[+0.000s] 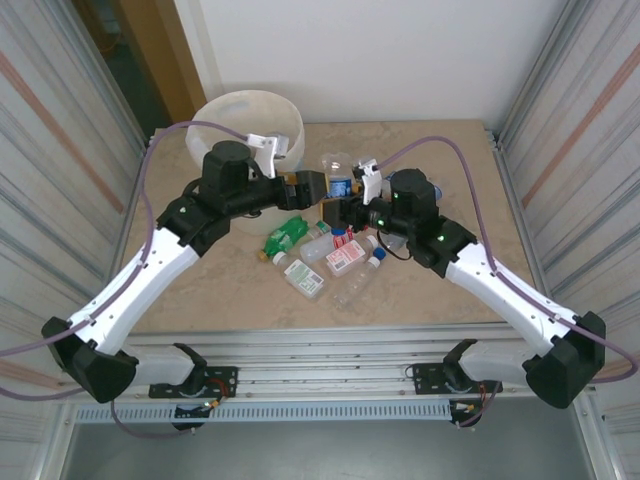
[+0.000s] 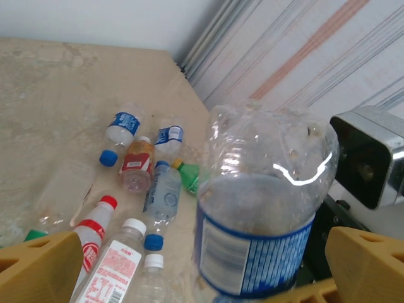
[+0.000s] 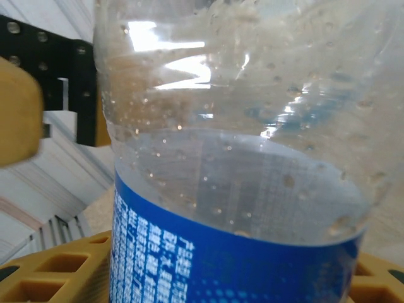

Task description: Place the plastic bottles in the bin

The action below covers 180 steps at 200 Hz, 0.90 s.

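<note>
The right jaws are closing narrowly on a clear blue-labelled water bottle [image 1: 340, 182], holding it up off the counter [image 1: 240, 300] high above the pile. In the right wrist view the bottle's body is sitting hard against the tan fingers [image 3: 57, 271]. The left jaws are gaping fully, one tan finger [image 2: 38, 265] on either side of that same bottle, neither visibly pressing on it. This is reading as a handover. The bin [image 1: 240, 105] is standing at the far left of the counter, close behind the left arm [image 1: 160, 255], so passing the bottle across is likely sparing the right arm a long reach.

The held bottle is looking empty apart from droplets clinging to its inner wall. The bin's inside is showing pale from above, with no bottle making itself out there, though its floor is hard to judge.

The rest of the bottles are lying loose on the counter under the two wrists, all outside the bin: a green bottle [image 1: 285, 237], a red-labelled bottle [image 1: 347, 258] and several clear blue-capped bottles [image 2: 164, 189].
</note>
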Each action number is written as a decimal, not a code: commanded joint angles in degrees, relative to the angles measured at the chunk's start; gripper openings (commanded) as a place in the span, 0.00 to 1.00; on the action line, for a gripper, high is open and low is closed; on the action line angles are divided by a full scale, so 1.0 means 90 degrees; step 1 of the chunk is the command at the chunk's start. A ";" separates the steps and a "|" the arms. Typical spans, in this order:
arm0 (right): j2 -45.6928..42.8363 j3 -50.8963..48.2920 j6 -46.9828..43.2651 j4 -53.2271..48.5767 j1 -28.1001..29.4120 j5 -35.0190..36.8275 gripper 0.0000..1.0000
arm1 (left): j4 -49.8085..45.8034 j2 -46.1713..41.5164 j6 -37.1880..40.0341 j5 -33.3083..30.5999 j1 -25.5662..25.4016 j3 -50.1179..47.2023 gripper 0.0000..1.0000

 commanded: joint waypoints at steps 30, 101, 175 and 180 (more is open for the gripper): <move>0.0259 0.0366 -0.0163 0.0361 0.0217 -0.0296 0.45 | 0.0573 0.0178 0.0029 0.0397 -0.0052 0.0121 0.99; 0.0385 0.0445 -0.0124 0.0586 0.0350 -0.0384 0.45 | 0.0670 0.0250 -0.0070 0.0348 -0.0056 0.0005 0.89; 0.0387 0.0463 -0.0057 0.0743 0.0383 -0.0402 0.45 | 0.0838 0.0347 -0.0214 0.0498 -0.0053 -0.0135 0.81; 0.0391 0.0472 -0.0048 0.0753 0.0381 -0.0411 0.45 | 0.0839 0.0364 -0.0216 0.0514 -0.0052 -0.0119 0.79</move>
